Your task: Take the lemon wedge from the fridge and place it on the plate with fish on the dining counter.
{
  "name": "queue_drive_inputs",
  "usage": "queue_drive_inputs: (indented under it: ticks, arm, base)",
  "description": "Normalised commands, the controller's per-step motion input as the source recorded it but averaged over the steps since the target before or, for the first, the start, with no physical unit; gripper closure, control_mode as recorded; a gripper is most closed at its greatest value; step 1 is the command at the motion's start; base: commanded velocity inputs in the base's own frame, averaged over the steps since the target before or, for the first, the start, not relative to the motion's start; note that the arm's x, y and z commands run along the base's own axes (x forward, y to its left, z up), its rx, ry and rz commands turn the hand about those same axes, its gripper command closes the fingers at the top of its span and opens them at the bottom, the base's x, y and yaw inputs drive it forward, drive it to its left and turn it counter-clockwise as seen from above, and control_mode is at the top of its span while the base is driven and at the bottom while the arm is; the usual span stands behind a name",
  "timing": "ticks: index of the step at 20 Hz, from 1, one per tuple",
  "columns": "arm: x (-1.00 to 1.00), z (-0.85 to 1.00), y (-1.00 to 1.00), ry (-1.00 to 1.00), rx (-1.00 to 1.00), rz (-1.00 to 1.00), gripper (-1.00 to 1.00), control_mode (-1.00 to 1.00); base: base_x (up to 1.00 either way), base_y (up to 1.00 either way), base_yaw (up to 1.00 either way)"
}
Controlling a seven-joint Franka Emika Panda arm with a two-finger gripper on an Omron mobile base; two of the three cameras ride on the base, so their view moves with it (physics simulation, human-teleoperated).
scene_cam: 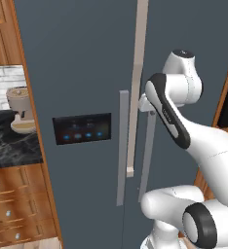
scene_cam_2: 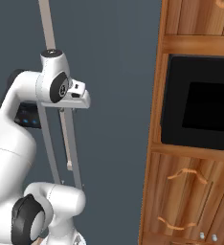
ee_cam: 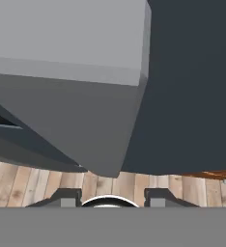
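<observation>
Hand (ee_cam: 109, 198) is hovering close against the grey handle (ee_cam: 71, 82) of the fridge (scene_cam: 82, 63), its fingertips (ee_cam: 66, 197) standing apart with nothing between them. Wooden floor (ee_cam: 37, 183) is showing below. Beyond, both slate-blue doors are sitting almost shut, a black panel (scene_cam: 82, 128) glowing with blue lights; no writing is readable. Farther left, a coffee machine (scene_cam: 19, 109) is resting on the marble table (scene_cam: 11, 141).

We note a black marble counter (scene_cam: 11, 141) left of the fridge, a beige coffee machine (scene_cam: 21, 109) standing on it, pale wooden plank floor (ee_cam: 37, 185) below the fridge door.
</observation>
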Motion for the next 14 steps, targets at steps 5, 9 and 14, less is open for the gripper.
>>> queue_drive_inputs:
  ticks: [5, 9, 14]
  arm:
    - [-0.12, -0.01, 0.02, 0.00, -0.02, 0.00, -1.00, -1.00]
    - [0.00, 0.00, 0.00, 0.00, 0.00, 0.00, -1.00, -1.00]
    - [0.00, 0.00, 0.00, 0.00, 0.00, 0.00, -1.00, 1.00]
  base:
    - [0.00, 0.00, 0.00]
    - [0.00, 0.00, 0.00]
    - [-0.49, 0.01, 0.00]
